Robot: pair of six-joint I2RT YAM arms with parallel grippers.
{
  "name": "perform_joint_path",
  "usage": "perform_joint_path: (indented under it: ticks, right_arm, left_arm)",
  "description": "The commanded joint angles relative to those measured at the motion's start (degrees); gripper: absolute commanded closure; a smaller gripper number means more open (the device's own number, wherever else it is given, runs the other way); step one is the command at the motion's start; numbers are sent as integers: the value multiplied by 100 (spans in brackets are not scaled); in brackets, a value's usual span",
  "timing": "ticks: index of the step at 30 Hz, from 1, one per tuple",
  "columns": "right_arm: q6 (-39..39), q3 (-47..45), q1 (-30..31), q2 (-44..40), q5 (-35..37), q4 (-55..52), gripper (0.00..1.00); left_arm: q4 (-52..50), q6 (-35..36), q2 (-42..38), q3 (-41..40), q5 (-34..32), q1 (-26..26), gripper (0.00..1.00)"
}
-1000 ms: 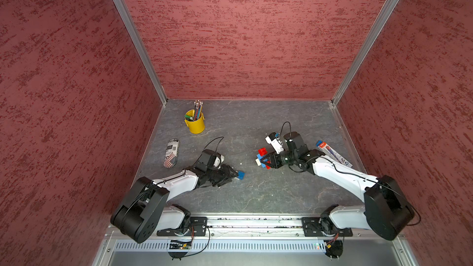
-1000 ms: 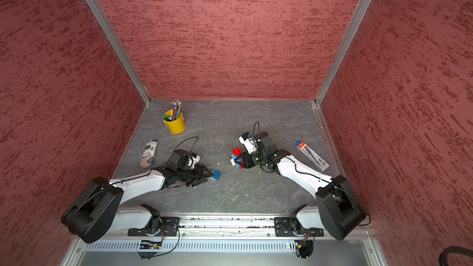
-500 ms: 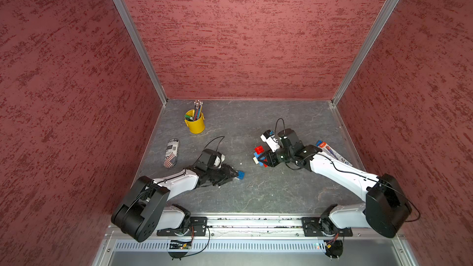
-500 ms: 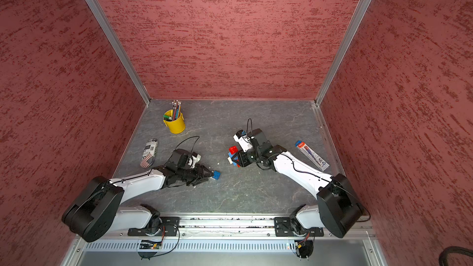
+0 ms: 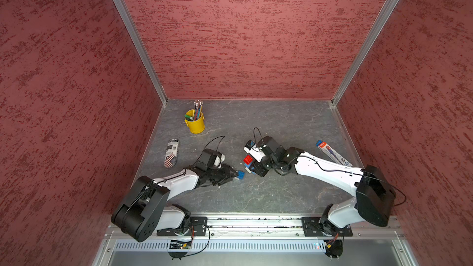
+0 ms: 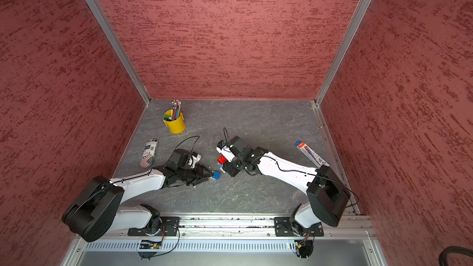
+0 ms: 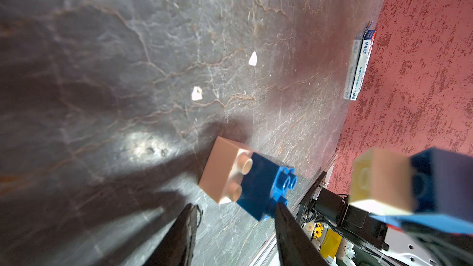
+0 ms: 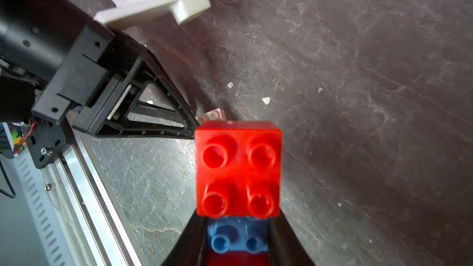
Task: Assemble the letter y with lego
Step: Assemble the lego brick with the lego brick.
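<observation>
A blue square brick point(image 7: 263, 188) joined to a white square brick point(image 7: 225, 172) lies on the grey floor, also seen in both top views point(image 5: 240, 174) point(image 6: 216, 175). My left gripper point(image 7: 234, 204) point(image 5: 234, 174) stands open just short of this pair. One finger point(image 7: 284, 221) touches the blue corner and the other stands apart from it. My right gripper point(image 8: 238, 241) point(image 5: 252, 168) is shut on a blue brick point(image 8: 238, 239) that carries a red brick point(image 8: 238, 168) point(image 5: 247, 159) and a white one point(image 7: 378, 180). It hangs close to the right of the floor pair.
A yellow pencil cup point(image 5: 195, 124) stands at the back left. A flag-printed roll point(image 5: 171, 153) lies by the left wall and a pen box point(image 5: 332, 153) by the right wall. White crumbs point(image 7: 253, 58) dot the floor. A metal rail point(image 5: 256, 222) runs along the front.
My right arm has carried its brick stack leftward, toward the left gripper. The left gripper has stayed in place and its jaws have narrowed a little.
</observation>
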Motion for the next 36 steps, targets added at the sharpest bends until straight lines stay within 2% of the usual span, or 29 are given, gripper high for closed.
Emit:
perform_joint_path:
  ticks: [1, 13, 36]
  right_arm:
    - [-435, 224, 207, 132, 367, -121, 73]
    - [-846, 507, 577, 523, 528, -68, 72]
    - [-1353, 719, 657, 849, 552, -225, 72]
  left_arm:
    - [-597, 132, 129, -103, -398, 30, 50]
    - [-614, 211, 82, -165, -374, 116, 50]
    - [-567, 300, 188, -107, -298, 211, 50]
